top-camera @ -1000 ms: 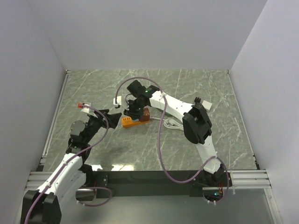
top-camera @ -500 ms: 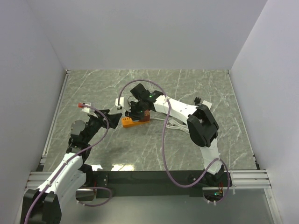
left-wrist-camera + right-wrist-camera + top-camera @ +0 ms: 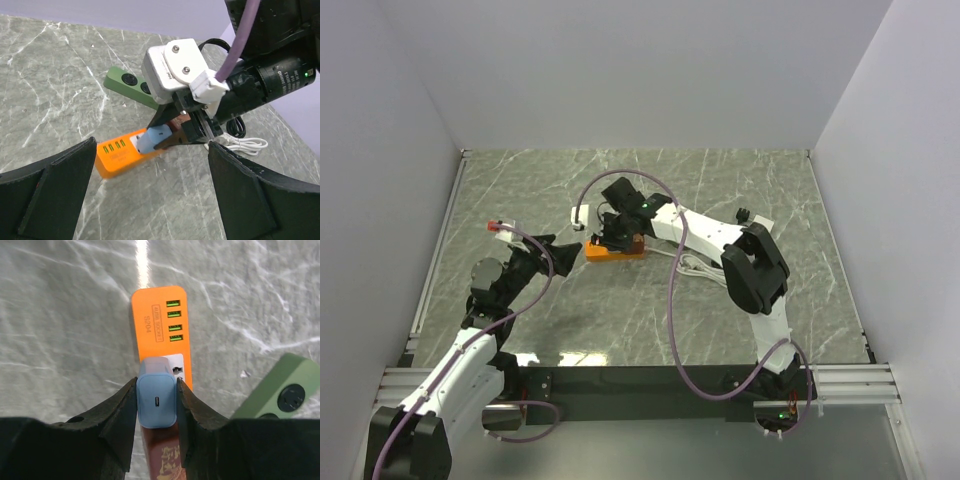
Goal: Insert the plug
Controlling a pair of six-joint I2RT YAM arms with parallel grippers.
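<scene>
A light blue plug (image 3: 157, 401) sits between the fingers of my right gripper (image 3: 157, 402), which is shut on it. The plug (image 3: 152, 138) leans against the white socket face (image 3: 179, 368) of the orange power strip (image 3: 159, 322), and one socket hole shows beside it. Its prongs are hidden. From above, the right gripper (image 3: 615, 238) hangs over the strip (image 3: 610, 252). My left gripper (image 3: 563, 250) stands open just left of the strip with nothing in it; its fingers (image 3: 55, 185) frame the strip (image 3: 115, 155).
A green power strip (image 3: 282, 392) lies beside the orange one, and it also shows behind it (image 3: 127, 84). A white camera (image 3: 172, 67) sits over it on the right wrist. A coiled white cable (image 3: 692, 264) lies to the right of the strips. White walls enclose the marble table.
My right arm has kept the blue plug at the orange strip's socket end. The strip has turned a little and now lies flatter. The left arm has stayed still.
</scene>
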